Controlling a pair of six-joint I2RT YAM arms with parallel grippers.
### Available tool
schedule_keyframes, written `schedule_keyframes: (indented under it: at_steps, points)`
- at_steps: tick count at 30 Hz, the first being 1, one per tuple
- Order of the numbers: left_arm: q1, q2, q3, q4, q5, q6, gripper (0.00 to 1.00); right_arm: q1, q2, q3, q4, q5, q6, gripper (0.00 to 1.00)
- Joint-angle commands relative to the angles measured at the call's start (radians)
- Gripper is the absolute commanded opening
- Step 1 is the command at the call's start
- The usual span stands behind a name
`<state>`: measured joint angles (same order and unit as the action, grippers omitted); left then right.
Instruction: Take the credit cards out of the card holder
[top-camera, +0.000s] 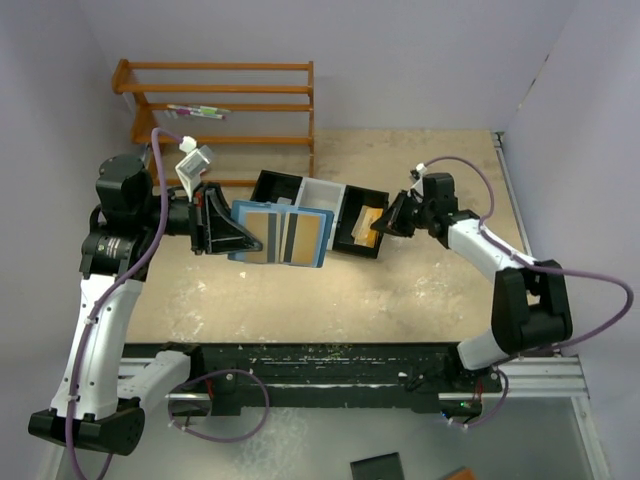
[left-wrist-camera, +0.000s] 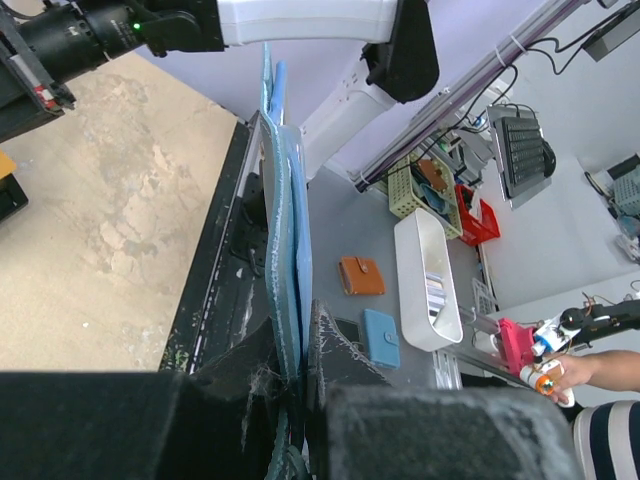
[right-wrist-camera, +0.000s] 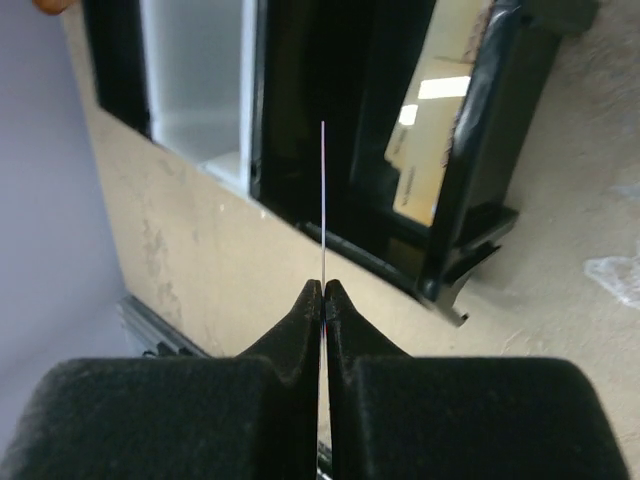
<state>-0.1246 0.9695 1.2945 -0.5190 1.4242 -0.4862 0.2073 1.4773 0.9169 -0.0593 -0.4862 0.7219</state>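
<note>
- Nearest the top camera, the arm bases sit at six o'clock. Above them, at nine o'clock, the left claw (top-camera: 232, 232) pinches the left edge of the card holder (top-camera: 324, 238). The holder is spread open at mid-frame, with two credit cards (top-camera: 262, 235) showing in its pockets.
- At three o'clock the right claw (top-camera: 383, 222) is at the right compartment of the three-compartment tray (top-camera: 272, 182), where a gold card (top-camera: 366, 222) already lies. A wooden rack (top-camera: 225, 105) stands at twelve o'clock, well apart.
- Left wrist view: the padded fingers (left-wrist-camera: 240, 375) are pressed onto the holder, which is seen edge-on and upright and runs toward twelve o'clock. Off the surface, at three o'clock, are an orange wallet (left-wrist-camera: 360, 275), a small blue wallet (left-wrist-camera: 380, 337) and a white bin (left-wrist-camera: 430, 280). None of these matter to the work.
- Right wrist view: the claw is shut tight on a held card (right-wrist-camera: 323, 200), seen only as a thin edge, so its colour cannot be told. At one o'clock the gold card leans inside the tray's black compartment.
- I judge the step to be dropping off one extracted card. The next move calls for carrying it past the compartment wall, then spreading the fingers.
- After that, the right claw would go back for the cards left in the holder. The tray wall and the holder's right edge, which is held well above the tray, are the likeliest snags.
</note>
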Motion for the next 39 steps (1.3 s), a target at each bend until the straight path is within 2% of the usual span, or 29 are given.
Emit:
schedule_keyframes:
  at_steps: [1, 9, 16, 26, 31, 39]
  points:
    - [-0.001, -0.015, 0.044, 0.004, 0.005, 0.032, 0.0, 0.017, 0.068, 0.081, 0.022, 0.089, -0.028, 0.0]
    - [-0.001, -0.015, 0.051, 0.005, 0.002, 0.032, 0.0, 0.073, 0.211, 0.229, -0.025, 0.183, -0.047, 0.0]
    - [-0.001, -0.013, 0.053, 0.005, 0.004, 0.035, 0.0, 0.123, 0.281, 0.305, -0.13, 0.303, -0.1, 0.0]
    - [-0.001, -0.018, 0.055, 0.005, 0.004, 0.032, 0.01, 0.138, 0.236, 0.262, -0.143, 0.378, -0.081, 0.0]
    - [-0.001, -0.018, 0.058, 0.004, 0.004, 0.031, 0.01, 0.138, 0.225, 0.249, -0.151, 0.389, -0.079, 0.11]
    - [-0.001, -0.017, 0.065, 0.002, 0.005, 0.028, 0.01, 0.138, 0.163, 0.215, -0.14, 0.422, -0.056, 0.12]
